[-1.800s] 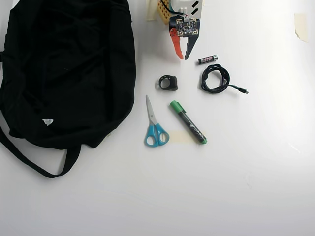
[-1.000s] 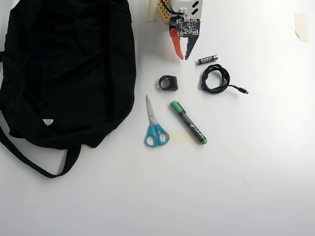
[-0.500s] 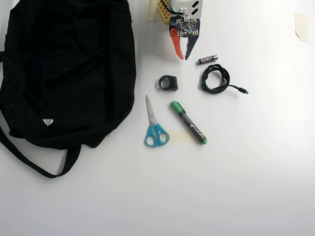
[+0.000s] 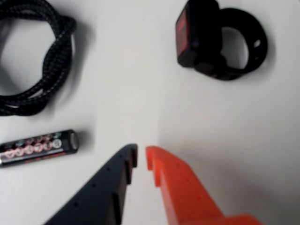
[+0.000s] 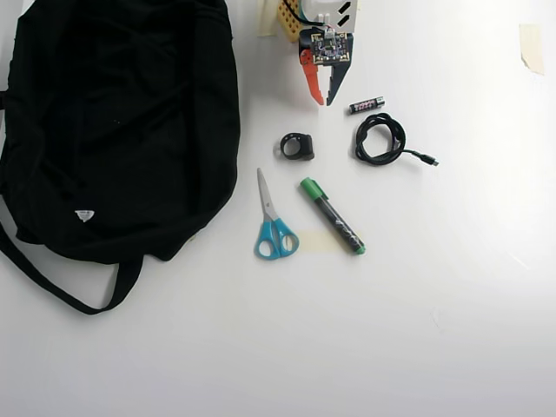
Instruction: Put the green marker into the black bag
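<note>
Green marker (image 5: pixel 333 215) flat on white table (image 5: pixel 434 330), mid-frame in overhead view. Long axis diagonal: green cap toward upper left, green end toward lower right. Untouched, nothing on it.

Blue-handled scissors (image 5: pixel 274 222) just left of marker, not touching; blades point up, handles down. Narrow gap between the two. Faint tan tape patch (image 5: pixel 323 244) under marker's lower end.

Black bag (image 5: pixel 113 122) fills upper left of overhead view, well apart from marker, scissors in between. Strap (image 5: pixel 61 282) loops out along lower left edge; small white tag (image 5: pixel 83 215) near bag's bottom.

Gripper (image 5: pixel 321 98) at top centre in overhead view, tips pointing down-frame, well above marker. Fingers nearly closed, thin slit between tips, holding nothing: orange finger (image 4: pixel 187 192) and black finger (image 4: pixel 101 192) both bare in wrist view.

Between gripper and marker: small black ring-shaped clip (image 5: pixel 297 146). Same clip (image 4: pixel 220 40) upper right in wrist view, red face showing. Battery (image 5: pixel 367 104) just right of fingertips in overhead view; at left edge in wrist view (image 4: pixel 37 147). Coiled black cable (image 5: pixel 382 141) below battery, plug end sticking out right; top left in wrist view (image 4: pixel 35 61).

Open room: right of marker and whole lowest quarter of table bare. Tape scrap (image 5: pixel 531 45) at top right edge.
</note>
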